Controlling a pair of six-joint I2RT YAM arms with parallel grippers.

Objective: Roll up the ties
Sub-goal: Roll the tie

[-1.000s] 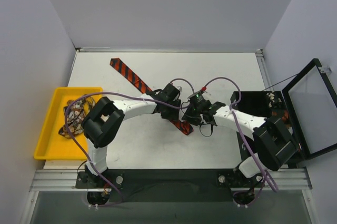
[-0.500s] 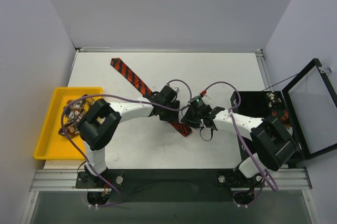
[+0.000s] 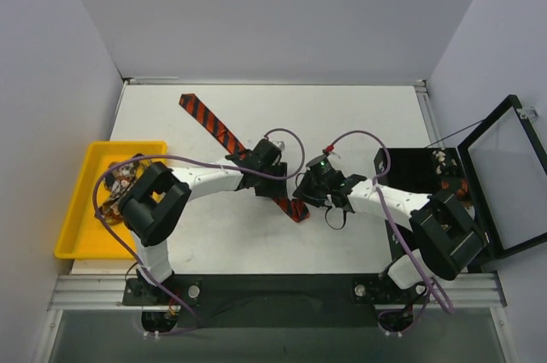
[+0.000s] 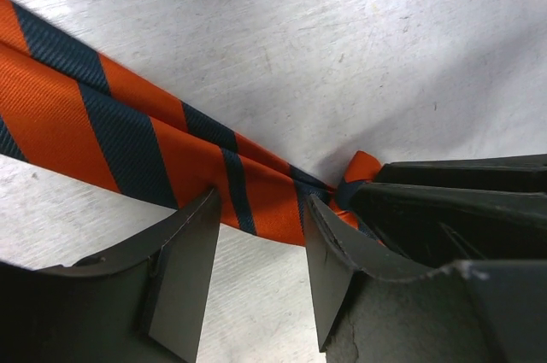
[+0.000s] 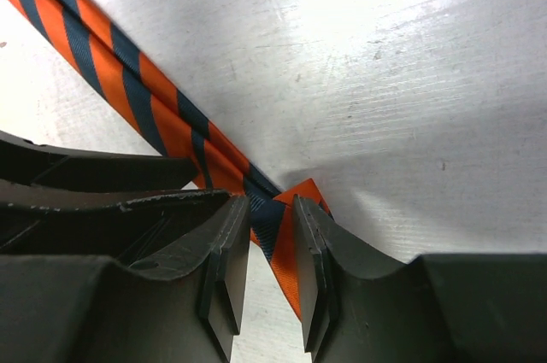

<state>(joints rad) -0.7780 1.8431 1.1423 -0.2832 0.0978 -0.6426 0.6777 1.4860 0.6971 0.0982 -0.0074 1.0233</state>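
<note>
Striped tie [image 4: 128,141] on the table [image 4: 359,38], pinched tight in the jaws of the right gripper [image 5: 272,248], left gripper [image 4: 261,248] with jaws apart around it.

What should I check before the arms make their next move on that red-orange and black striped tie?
1. Right gripper shut on the narrow end of the red-orange and black striped fabric tie: ok.
2. Left gripper pinching the tie: cannot tell; its jaws stand astride it.
3. Roll formed: not ok; most of the tie lies stretched across the white table.
4. Room between the two grippers: not ok; they sit very close.
5. Patterned ties in the yellow plastic tray, away from the work: ok.
</note>
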